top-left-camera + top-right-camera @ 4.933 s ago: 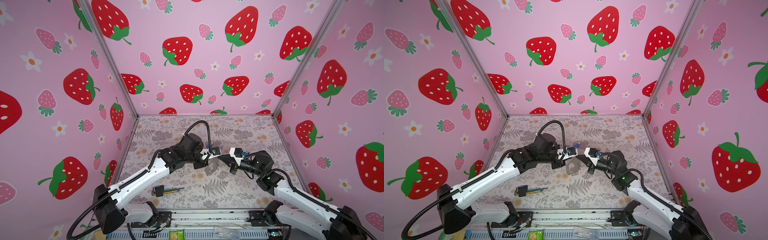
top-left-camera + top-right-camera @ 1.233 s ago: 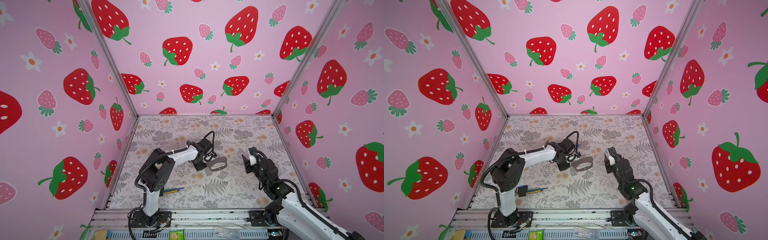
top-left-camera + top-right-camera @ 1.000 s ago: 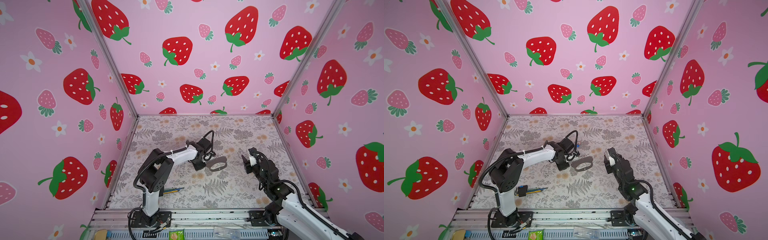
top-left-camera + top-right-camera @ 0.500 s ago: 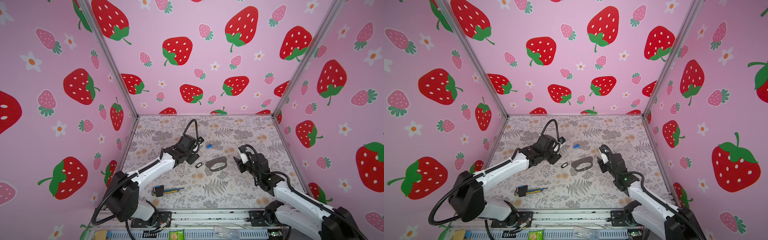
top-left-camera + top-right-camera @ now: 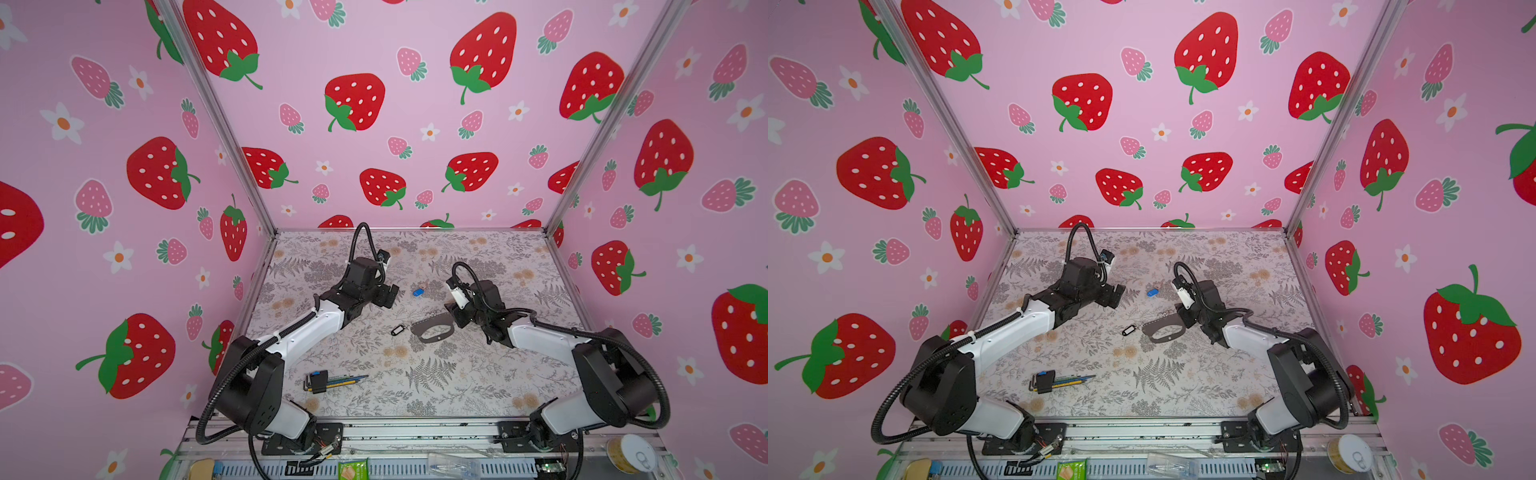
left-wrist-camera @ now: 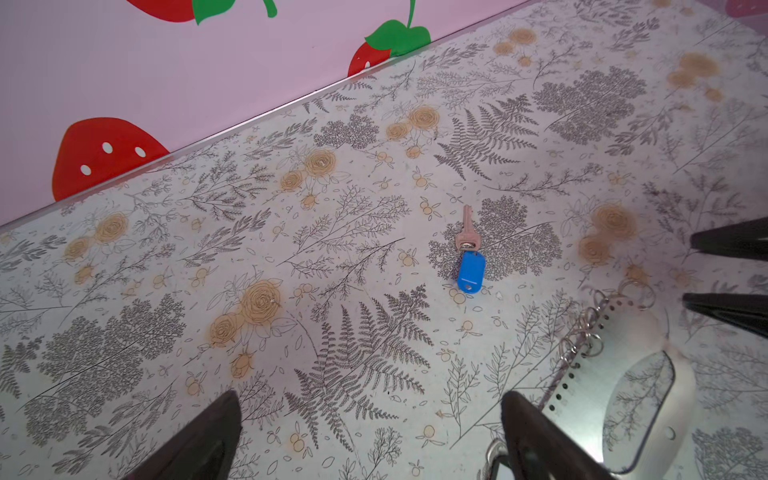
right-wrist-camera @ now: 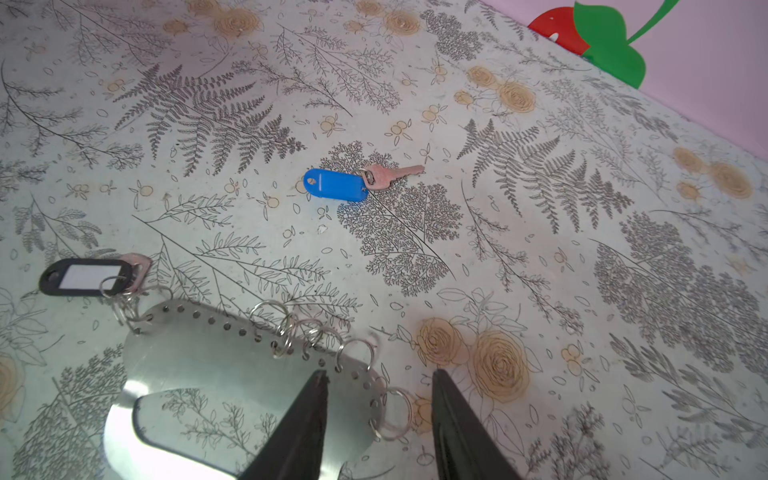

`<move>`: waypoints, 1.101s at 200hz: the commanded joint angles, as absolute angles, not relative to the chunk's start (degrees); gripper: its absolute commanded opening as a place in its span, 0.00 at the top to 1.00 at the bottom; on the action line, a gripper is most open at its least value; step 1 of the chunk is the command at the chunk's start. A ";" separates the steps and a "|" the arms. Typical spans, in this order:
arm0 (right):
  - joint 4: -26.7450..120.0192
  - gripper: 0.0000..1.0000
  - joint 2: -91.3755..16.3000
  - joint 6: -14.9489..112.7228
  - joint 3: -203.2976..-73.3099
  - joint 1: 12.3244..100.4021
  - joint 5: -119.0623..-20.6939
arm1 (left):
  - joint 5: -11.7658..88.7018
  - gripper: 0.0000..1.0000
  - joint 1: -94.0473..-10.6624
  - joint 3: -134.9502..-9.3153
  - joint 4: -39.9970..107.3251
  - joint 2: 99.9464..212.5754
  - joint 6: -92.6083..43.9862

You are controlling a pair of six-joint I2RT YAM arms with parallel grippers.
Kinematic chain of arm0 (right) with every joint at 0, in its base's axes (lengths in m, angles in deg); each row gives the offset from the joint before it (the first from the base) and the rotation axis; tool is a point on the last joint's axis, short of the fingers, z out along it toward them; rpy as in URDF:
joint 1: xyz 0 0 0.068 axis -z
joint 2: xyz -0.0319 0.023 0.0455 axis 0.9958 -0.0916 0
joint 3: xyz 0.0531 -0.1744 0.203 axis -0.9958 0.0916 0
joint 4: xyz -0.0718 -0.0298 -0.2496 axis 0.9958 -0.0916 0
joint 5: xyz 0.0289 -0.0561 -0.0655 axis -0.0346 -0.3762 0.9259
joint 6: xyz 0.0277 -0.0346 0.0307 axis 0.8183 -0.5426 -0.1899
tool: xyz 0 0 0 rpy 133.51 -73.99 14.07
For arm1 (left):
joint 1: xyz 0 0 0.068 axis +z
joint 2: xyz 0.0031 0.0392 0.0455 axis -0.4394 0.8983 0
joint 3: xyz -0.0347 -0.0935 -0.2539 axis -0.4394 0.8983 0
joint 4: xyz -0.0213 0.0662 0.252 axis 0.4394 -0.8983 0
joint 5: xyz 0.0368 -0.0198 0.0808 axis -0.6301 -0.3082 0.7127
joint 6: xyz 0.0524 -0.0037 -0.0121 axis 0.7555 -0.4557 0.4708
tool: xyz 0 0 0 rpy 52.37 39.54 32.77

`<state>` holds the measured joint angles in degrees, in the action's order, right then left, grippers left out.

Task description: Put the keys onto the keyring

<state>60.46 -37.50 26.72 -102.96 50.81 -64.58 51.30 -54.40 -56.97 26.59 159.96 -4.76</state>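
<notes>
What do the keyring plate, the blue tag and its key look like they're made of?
Keyring: looks like thin sheet metal, smooth and shiny. It glares in the right wrist view yet reads dull taupe in both top views, so uncertain.
Blue tag: likely moulded plastic, with a smooth, uniform colour.
Key: metal, with a dull pinkish-silver sheen.

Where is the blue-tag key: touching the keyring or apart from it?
Apart. The right wrist view shows the blue-tag key lying away from the keyring, with bare table plainly between them.

Far key [image 5: 418, 292] behind keyring [image 5: 432, 324]; near key [image 5: 397, 330] seemingly touching.
</notes>
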 commanded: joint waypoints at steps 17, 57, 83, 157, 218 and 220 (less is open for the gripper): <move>54.31 0.63 -43.60 31.67 -110.27 50.98 -66.67 | 49.32 0.01 -54.22 -58.58 28.78 162.02 -8.55; 47.15 0.70 -48.31 41.64 -116.08 49.93 -60.62 | 51.60 0.01 -54.23 -61.85 23.44 164.93 -10.75; 42.62 0.71 -50.58 45.85 -118.79 48.47 -54.77 | 51.01 0.01 -54.35 -63.48 21.28 165.53 -11.47; 39.84 0.67 -49.76 53.55 -117.38 48.16 -50.92 | 53.15 0.01 -58.93 -63.67 19.92 163.78 -10.70; 44.46 0.69 -45.07 59.99 -111.65 51.17 -58.43 | 55.57 0.01 -62.98 -63.75 19.33 162.67 -8.99; 44.47 0.69 -44.87 60.07 -111.56 51.19 -58.36 | 55.68 0.01 -63.11 -63.74 19.33 162.63 -9.02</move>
<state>42.69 -48.10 55.57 -113.06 50.22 -55.99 53.49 -62.25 -62.00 20.36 164.09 -9.81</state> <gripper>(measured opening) 0.313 0.995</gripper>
